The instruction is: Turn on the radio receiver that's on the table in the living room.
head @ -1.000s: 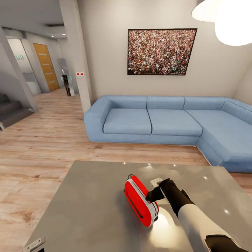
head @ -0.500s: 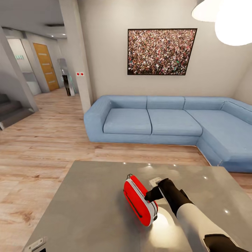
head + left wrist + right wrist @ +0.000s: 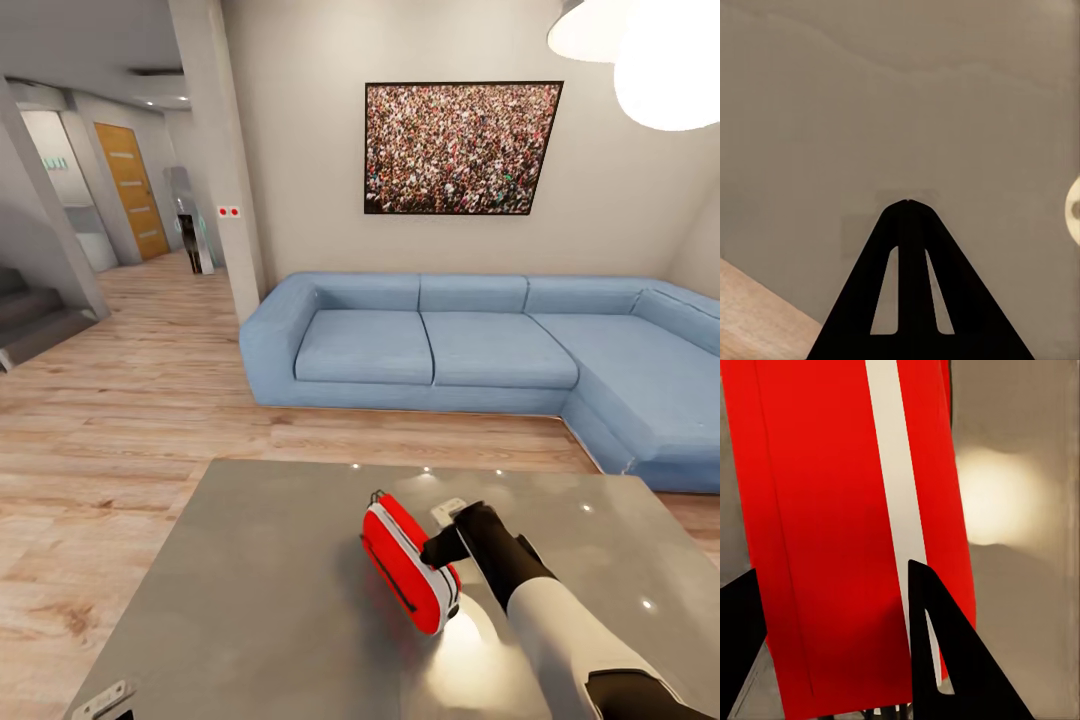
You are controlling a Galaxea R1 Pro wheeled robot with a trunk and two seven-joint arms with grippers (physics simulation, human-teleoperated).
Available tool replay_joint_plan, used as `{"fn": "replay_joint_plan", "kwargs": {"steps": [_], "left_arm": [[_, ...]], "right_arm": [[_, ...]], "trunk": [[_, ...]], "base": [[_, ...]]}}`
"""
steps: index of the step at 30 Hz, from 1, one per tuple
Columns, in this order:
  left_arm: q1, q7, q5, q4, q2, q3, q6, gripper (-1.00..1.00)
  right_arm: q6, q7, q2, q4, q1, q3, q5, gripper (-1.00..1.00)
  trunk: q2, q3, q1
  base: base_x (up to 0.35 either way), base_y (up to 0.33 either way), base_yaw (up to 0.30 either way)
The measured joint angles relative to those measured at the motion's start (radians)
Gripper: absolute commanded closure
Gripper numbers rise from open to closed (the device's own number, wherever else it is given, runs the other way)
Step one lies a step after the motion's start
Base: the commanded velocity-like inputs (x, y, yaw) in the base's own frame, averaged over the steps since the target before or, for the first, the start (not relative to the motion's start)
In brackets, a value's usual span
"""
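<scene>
Right gripper (image 3: 446, 546), fingers spread apart, straddles the white-silver rim of the radio receiver (image 3: 405, 565), which stands on edge mid-table (image 3: 260, 600). The box is probably light, rigid and tippable; press lightly on its broad face. Left gripper (image 3: 907, 204): fingers together. Beyond, the blue sofa (image 3: 430, 345).

Right claw (image 3: 447, 548) against red radio (image 3: 407, 565), table (image 3: 250, 600).

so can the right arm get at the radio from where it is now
Probably yes: the right end effector is already at the radio on the table, fingers open either side of it, with nothing between.
</scene>
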Motion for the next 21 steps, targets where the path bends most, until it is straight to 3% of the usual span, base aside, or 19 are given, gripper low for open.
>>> {"fn": "replay_joint_plan", "kwargs": {"steps": [5,21], "left_arm": [[0.0,0.0,0.0,0.0,0.001,0.0,0.0,1.0],[0.0,0.0,0.0,0.0,0.001,0.0,0.0,1.0]], "right_arm": [[0.022,0.003,0.0,-0.027,0.0,0.001,0.022,1.0],[0.126,0.002,-0.001,-0.113,0.0,0.0,0.026,1.0]], "trunk": [[0.0,0.0,0.0],[0.0,0.0,0.0]], "base": [[0.0,0.0,0.0],[0.0,0.0,0.0]]}}
